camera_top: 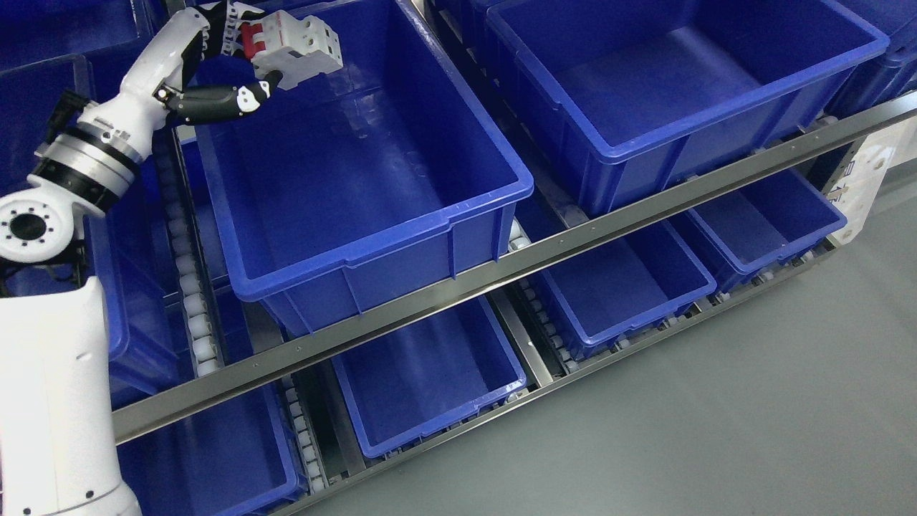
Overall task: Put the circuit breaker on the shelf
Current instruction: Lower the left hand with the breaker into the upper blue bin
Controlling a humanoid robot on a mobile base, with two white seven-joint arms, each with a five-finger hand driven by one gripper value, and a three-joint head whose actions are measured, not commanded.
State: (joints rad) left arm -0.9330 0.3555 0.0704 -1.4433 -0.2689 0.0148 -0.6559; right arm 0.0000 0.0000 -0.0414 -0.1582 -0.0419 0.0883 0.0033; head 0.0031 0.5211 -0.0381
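Blue plastic bins fill a two-tier metal shelf [501, 269] fitted with white roller tracks [188, 287]. On the upper tier, a large bin [372, 215] sits at the centre, with a second large bin [673, 107] to its right; smaller bins [430, 373] occupy the lower tier beneath the steel front rail.

Left arm enters from the lower left of the head view, white with a black and silver wrist joint. Left hand [229, 68] is raised over the far left corner of the centre bin. Its fingers [222, 100] are closed around a circuit breaker [294, 46], white-bodied with a red switch section, one dark finger running beneath the unit. The circuit breaker is held in the air, above the bin's interior and clear of its floor, tilted somewhat.

Right arm does not appear. Grey floor [716, 416] lies in front of the shelf.
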